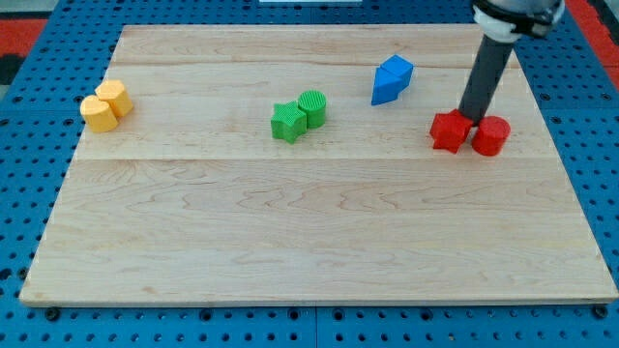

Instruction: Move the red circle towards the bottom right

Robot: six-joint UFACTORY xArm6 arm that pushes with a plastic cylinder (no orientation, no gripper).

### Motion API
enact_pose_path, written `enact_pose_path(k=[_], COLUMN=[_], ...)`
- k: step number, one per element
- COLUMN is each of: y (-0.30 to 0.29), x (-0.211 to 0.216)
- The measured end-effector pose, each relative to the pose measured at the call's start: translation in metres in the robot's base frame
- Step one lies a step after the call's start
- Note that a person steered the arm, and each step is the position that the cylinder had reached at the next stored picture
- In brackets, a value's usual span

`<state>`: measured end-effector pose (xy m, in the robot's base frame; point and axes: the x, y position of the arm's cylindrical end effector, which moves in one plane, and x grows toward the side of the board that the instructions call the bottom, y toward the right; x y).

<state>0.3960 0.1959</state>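
Observation:
The red circle (490, 136) lies near the board's right edge, in the upper half. A red star-shaped block (450, 130) sits just to its left, almost touching it. My tip (472, 117) stands right behind the gap between the two red blocks, on their top side, close to both. The dark rod rises from there to the view's top right.
A blue block (391, 79) lies up and left of the red pair. A green star (287, 122) and a green cylinder (312, 107) touch near the middle top. Two yellow blocks (105, 105) sit at the left edge. The wooden board (309, 242) rests on a blue grid.

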Motion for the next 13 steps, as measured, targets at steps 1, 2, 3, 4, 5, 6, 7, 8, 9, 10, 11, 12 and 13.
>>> enact_pose_path(k=[1, 2, 3, 4, 5, 6, 7, 8, 9, 10, 11, 12, 13], y=[0.0, 0.005, 0.008, 0.009, 0.01, 0.022, 0.018, 0.011, 0.015, 0.035, 0.03, 0.034, 0.034], x=[-0.01, -0.016, -0.017, -0.02, -0.023, -0.023, -0.005, 0.031, 0.024, 0.059, 0.1, 0.115, 0.112])
